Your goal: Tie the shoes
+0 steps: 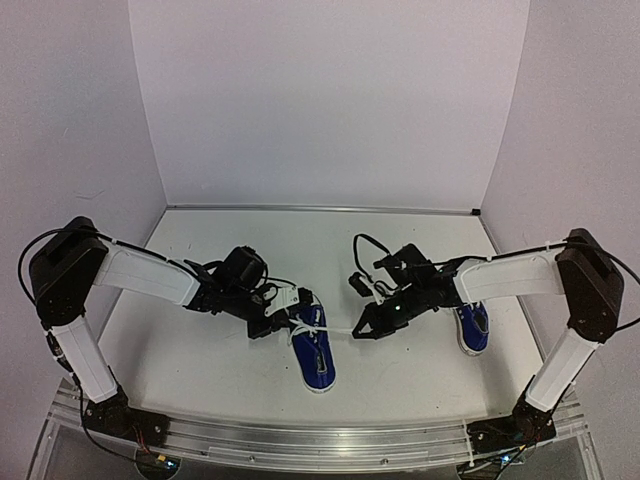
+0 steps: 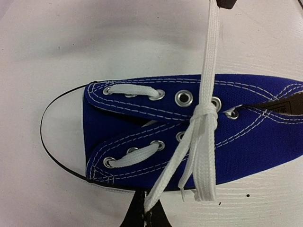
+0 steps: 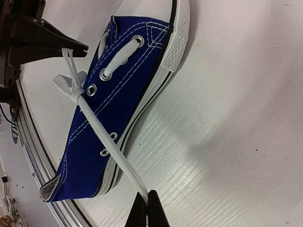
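Observation:
One blue shoe (image 1: 318, 360) lies between the arms, its heel toward the near edge. Its white lace (image 2: 208, 56) is crossed into a knot (image 2: 204, 111) over the upper eyelets. My left gripper (image 2: 144, 204) is shut on one lace end just beside the shoe's sole (image 1: 283, 320). My right gripper (image 3: 147, 195) is shut on the other end, which runs taut from the knot (image 3: 75, 94) across the shoe (image 3: 113, 109) to my right gripper (image 1: 358, 332). A short doubled piece of lace (image 2: 204, 182) hangs loose over the shoe's side. The second blue shoe (image 1: 474, 328) lies partly under the right arm.
White walls close the table (image 1: 400, 390) at the back and on both sides. A metal rail (image 1: 320, 440) runs along the near edge between the arm bases. The left gripper's black fingers (image 3: 47, 45) show at the top left of the right wrist view.

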Robot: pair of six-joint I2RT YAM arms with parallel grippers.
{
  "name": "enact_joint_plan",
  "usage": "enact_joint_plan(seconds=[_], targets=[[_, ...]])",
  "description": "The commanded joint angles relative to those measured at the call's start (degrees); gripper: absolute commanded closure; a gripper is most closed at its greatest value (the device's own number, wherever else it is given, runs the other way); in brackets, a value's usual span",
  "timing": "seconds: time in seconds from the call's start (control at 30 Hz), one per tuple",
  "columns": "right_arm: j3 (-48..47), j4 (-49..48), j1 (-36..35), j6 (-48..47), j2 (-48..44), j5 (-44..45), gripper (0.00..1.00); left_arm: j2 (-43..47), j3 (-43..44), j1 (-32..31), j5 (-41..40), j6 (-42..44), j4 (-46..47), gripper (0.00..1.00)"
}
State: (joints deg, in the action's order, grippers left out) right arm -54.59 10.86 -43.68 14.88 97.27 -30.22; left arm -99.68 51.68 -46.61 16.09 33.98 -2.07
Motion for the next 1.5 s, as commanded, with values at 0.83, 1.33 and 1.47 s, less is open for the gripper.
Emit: enact_joint_plan(seconds=[0.83, 1.33, 1.47], targets=[[-3.2, -4.2, -2.5, 3.1, -2.7, -4.2, 0.46, 9.8, 1.2, 0.6, -4.4, -9.2, -0.9, 0.07], [-2.9, -4.2, 5.6, 2.7, -18.8, 9.1, 0.02, 24.4, 7.6, 4.4, -24.4, -38.0, -9.8, 0.00], [-0.2, -6.5, 6.1, 3.6, -17.3, 8.0, 0.02, 23.4, 8.8, 9.2, -25.5, -44.3, -15.3, 0.00]])
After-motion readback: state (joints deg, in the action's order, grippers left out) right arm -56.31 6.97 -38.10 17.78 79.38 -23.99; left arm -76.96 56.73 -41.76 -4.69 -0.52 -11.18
